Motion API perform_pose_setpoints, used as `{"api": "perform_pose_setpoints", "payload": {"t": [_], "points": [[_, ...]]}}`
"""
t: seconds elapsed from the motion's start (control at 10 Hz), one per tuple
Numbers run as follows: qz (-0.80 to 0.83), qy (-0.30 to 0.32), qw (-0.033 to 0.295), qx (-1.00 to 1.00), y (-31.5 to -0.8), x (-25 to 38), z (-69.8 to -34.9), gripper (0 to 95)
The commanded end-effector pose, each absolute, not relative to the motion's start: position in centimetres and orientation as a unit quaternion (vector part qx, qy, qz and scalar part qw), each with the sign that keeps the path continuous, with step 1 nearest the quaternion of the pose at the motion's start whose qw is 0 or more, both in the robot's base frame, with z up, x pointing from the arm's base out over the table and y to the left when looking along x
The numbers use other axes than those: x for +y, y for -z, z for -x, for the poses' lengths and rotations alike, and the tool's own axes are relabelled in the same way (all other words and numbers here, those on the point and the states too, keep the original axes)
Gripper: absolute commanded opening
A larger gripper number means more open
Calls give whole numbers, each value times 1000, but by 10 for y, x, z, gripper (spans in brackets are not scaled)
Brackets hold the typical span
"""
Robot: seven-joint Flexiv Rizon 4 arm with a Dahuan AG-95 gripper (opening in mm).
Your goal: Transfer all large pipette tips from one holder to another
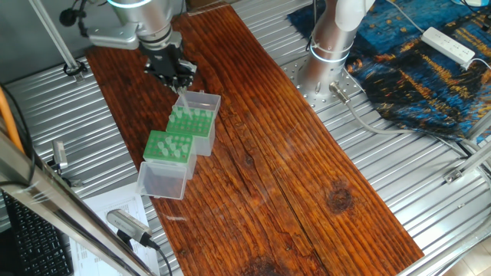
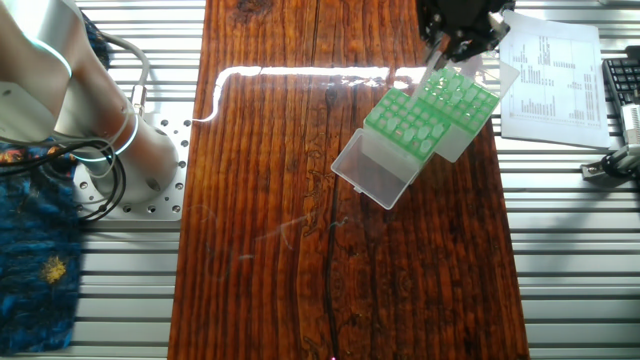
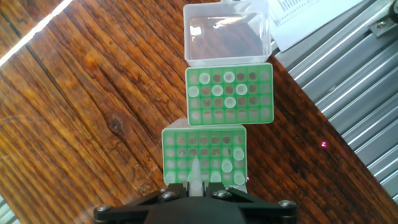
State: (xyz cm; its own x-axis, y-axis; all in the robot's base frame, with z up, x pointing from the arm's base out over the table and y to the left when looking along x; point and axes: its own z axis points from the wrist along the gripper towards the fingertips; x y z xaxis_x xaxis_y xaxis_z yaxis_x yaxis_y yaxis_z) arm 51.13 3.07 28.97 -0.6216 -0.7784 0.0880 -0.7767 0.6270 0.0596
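counter: dark reddish wooden plank counter (image 1: 307,161), both racks near its edge, by the printed paper sheet (image 2: 553,75).
near rack: flat green perforated rack in a clear plastic box (image 3: 204,155), right under my tool; a few pale translucent cone-shaped pipette tips (image 3: 231,167) stand in its lower right rows.
far rack: second green perforated rack with its clear hinged lid open (image 3: 229,93), touching the near one end to end; several tips (image 3: 217,90) are scattered over its upper rows.
tool: black two-finger tool (image 3: 198,190) looks closed on a single pale tip that pokes out between the fingers; contact itself is too small to confirm.
step: I judge I'm carrying one tip, high above the near rack.
how: keep the tip vertical, centre it over an empty hole, descend straight, release only once seated.
risk: neighbouring tips stand close; a tilted approach could knock them.
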Motion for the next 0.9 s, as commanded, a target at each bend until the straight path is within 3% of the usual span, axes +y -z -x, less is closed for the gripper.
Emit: {"api": "perform_pose_setpoints", "payload": {"t": [0.1,0.9], "points": [[-437,8,58,-898,-290,29,-512,0],[-444,10,53,-894,-281,21,-506,0]]}}
